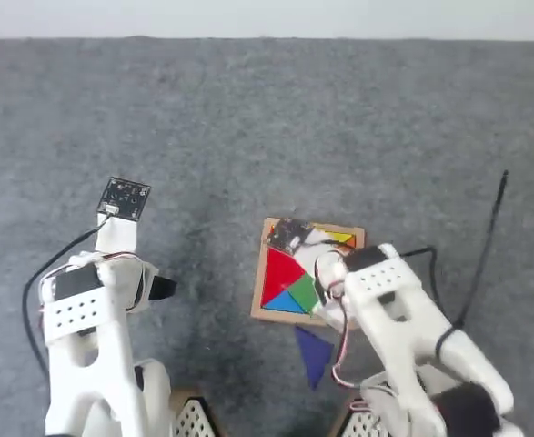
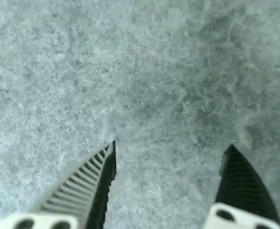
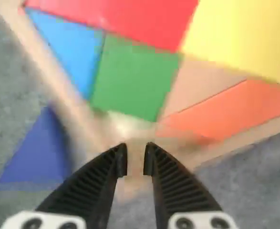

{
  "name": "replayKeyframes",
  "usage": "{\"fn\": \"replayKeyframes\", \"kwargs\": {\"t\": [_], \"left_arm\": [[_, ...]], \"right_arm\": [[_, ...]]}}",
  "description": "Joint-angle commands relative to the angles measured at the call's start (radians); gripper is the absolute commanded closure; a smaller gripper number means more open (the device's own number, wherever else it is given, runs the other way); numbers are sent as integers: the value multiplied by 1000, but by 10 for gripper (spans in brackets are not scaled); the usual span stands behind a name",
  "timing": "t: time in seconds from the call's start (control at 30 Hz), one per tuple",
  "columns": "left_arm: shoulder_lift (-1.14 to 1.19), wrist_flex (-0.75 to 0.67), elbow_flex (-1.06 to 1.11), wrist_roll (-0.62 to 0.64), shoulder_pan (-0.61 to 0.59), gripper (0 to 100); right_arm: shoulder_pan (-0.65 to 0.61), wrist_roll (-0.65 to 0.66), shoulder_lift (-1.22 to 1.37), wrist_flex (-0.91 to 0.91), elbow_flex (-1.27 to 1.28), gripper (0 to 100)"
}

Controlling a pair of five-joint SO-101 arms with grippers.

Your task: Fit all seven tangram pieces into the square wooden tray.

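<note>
The square wooden tray [image 1: 258, 273] lies right of centre and holds a red triangle [image 1: 280, 268], a blue triangle [image 1: 283, 304], a green square [image 1: 302, 293] and a yellow piece [image 1: 340, 238]. The right wrist view adds an orange piece [image 3: 225, 114] and a bare wooden slot [image 3: 202, 81] beside the green square [image 3: 130, 78]. A dark blue triangle [image 1: 314, 353] lies on the carpet just outside the tray's near edge. My right gripper [image 3: 135, 155] is shut at the tray's rim [image 3: 51, 76], holding nothing. My left gripper [image 2: 171, 152] hangs open over bare carpet.
Grey carpet covers the whole table. The left arm [image 1: 94, 300] stands far left of the tray. The right arm [image 1: 403, 309] covers the tray's near right part, and its black cable [image 1: 485, 246] loops to the right.
</note>
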Motion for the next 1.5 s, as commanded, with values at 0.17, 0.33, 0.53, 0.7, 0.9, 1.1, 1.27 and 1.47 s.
{"fn": "replayKeyframes", "kwargs": {"t": [0.17, 0.33, 0.53, 0.7, 0.9, 1.1, 1.27, 1.47], "left_arm": [[-20, -3, -7, -3, 6, 665], [-20, -5, -7, -3, 6, 665], [-20, -5, -7, -3, 6, 665], [-20, -5, -7, -3, 6, 665], [-21, -3, -7, -3, 6, 665], [-21, 2, -7, -3, 2, 665], [-21, 0, -7, -3, 3, 665], [-21, 2, -7, -3, 5, 665]], "right_arm": [[77, -20, 96, -97, -146, 921], [65, -21, -81, 15, -92, 922], [131, -25, -374, 134, -21, 919], [283, -26, -401, 154, -2, 887], [243, -209, -263, 76, -3, 783], [166, -282, -96, -12, -6, 809], [168, -316, 8, -76, -9, 808], [165, -359, 58, -116, -26, 894]]}}
